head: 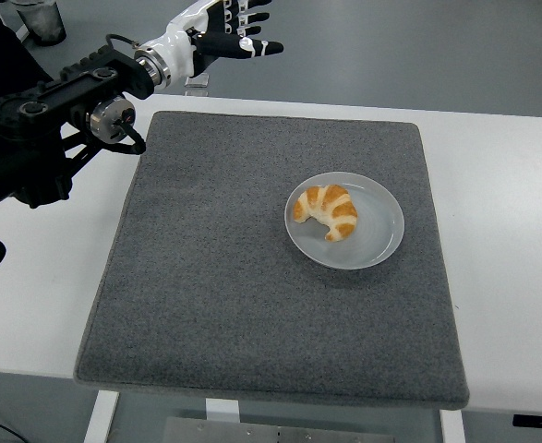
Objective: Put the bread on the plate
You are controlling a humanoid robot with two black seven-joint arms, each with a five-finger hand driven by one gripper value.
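Note:
A golden croissant (329, 209) lies on the left half of a round white plate (377, 231), which sits right of centre on the grey mat (252, 305). My left hand (236, 29) is raised at the top left, far from the plate, above the table's far edge. Its white and black fingers are spread and hold nothing. The black left arm (58, 120) runs from the left edge up to it. The right arm is out of view.
The grey mat covers most of the white table (511, 258). A small clear object (195, 83) sits at the table's far edge under the hand. A grey bin (38, 20) stands on the floor at the top left.

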